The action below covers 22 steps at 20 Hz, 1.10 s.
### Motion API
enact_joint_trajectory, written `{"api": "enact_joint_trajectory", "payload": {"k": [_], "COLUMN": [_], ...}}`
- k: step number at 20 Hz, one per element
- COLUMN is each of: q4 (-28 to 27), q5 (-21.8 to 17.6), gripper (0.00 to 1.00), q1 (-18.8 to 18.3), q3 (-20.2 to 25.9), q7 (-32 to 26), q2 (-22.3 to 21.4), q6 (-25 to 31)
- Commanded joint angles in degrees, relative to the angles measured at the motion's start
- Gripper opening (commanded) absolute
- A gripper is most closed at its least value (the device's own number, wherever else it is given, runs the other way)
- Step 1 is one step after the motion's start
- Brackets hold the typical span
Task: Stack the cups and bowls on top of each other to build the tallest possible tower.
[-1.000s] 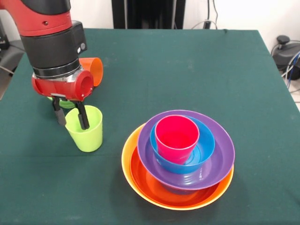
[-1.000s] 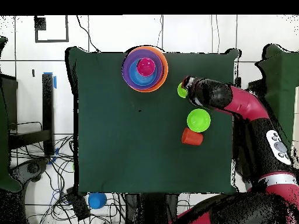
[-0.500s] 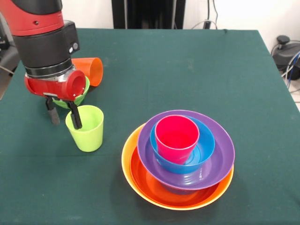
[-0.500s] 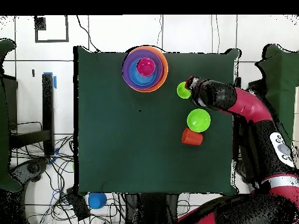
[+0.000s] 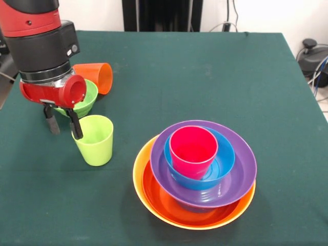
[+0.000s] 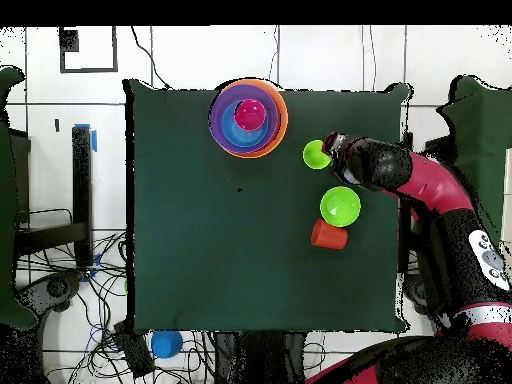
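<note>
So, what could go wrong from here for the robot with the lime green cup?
1. The gripper is open, with one of its fingers right at the lime green cup's rim. A sideways move could tip the cup over.
2. The small green bowl and the orange cup, lying on its side, sit close behind the arm, so it could knock them.
3. The tower already narrows to the pinkish red cup; a cup set on it off-centre could slide off.
</note>
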Motion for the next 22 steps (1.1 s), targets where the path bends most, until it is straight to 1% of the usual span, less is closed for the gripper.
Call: {"api": "enact_joint_trajectory", "payload": {"k": [1, 7, 11, 22], "q4": [2.36, 3.46, 2.85, 3.12], "q5": [-6.81, -6.99, -7.54, -13.69], "gripper": [1.00, 1.00, 1.00, 1.00], "q1": [0.48, -0.08, -0.11, -0.69], "q3": [3.35, 4.36, 4.50, 2.55], "q7": [-19.12, -19.75, -20.24, -19.56], "q2": [0.04, 0.04, 0.07, -1.11], "q6": [8.09, 8.94, 9.57, 7.80]}}
